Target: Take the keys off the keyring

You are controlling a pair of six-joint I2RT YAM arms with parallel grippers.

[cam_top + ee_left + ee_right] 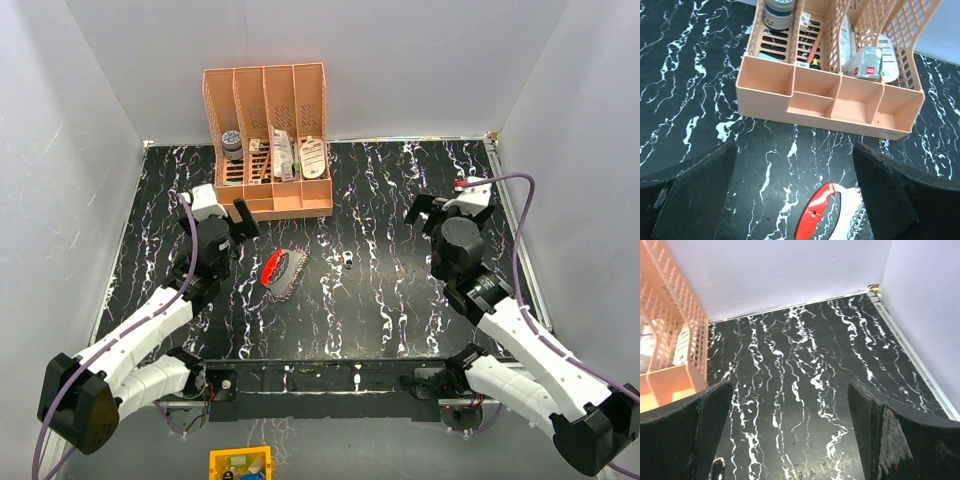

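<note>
Your left pincer [794,150] and right pincer [790,385] gape open, empty. The keys [283,272] lie flat on the table [380,305] between the two. Pin the keyring, then bring the right across to free 1 key.

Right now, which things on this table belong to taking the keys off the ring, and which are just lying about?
Job: small black and silver keyring with keys; open left claw; open right claw.
Lying about: peach plastic slotted organiser holding odds and ends; red-handled toothed tool left of the keys.
</note>
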